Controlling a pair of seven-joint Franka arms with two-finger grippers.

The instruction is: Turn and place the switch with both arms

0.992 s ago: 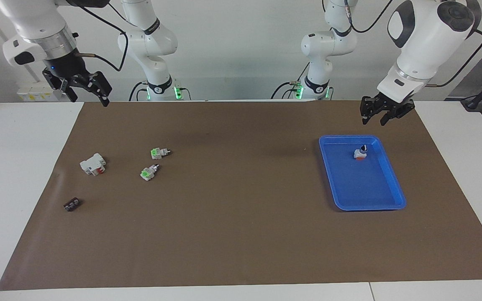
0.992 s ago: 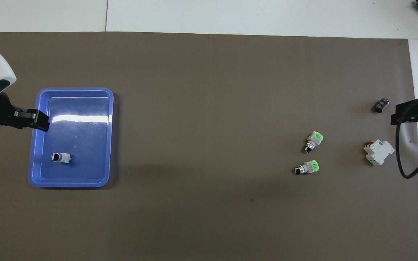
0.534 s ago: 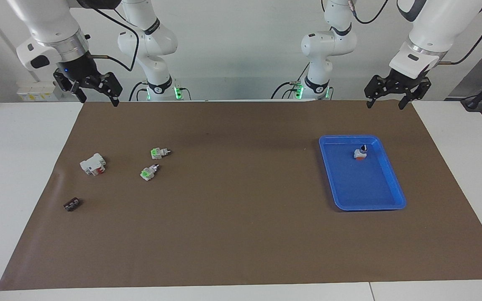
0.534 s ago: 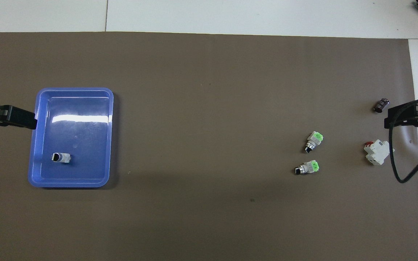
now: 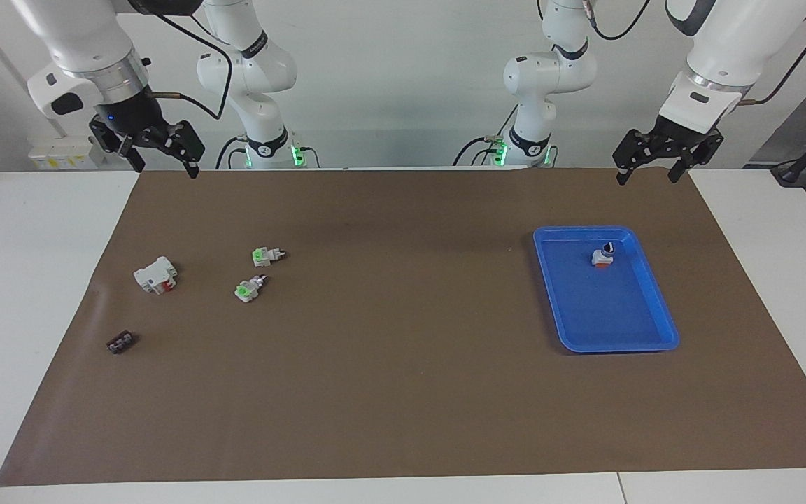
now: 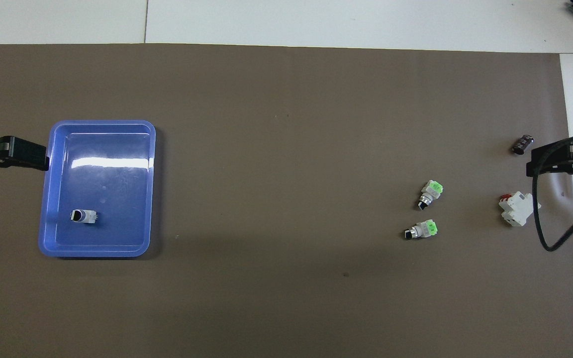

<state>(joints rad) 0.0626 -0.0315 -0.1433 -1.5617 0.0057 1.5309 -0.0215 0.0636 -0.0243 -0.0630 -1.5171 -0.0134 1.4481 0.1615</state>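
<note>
The small white plastic switch with an orange end and black knob tip lay inside the shallow blue plastic tray at the left arm's end of the brown-covered counter, in the tray's part nearer the robots. In the facing view, the left claw hung at about one o'clock from the switch, over the mat's edge by the robots, fingers spread and empty. The right claw hung spread and empty over the mat's corner at the right arm's end. Below it lay two white green-ended switches, a white block with a red part and a small dark component.
</note>
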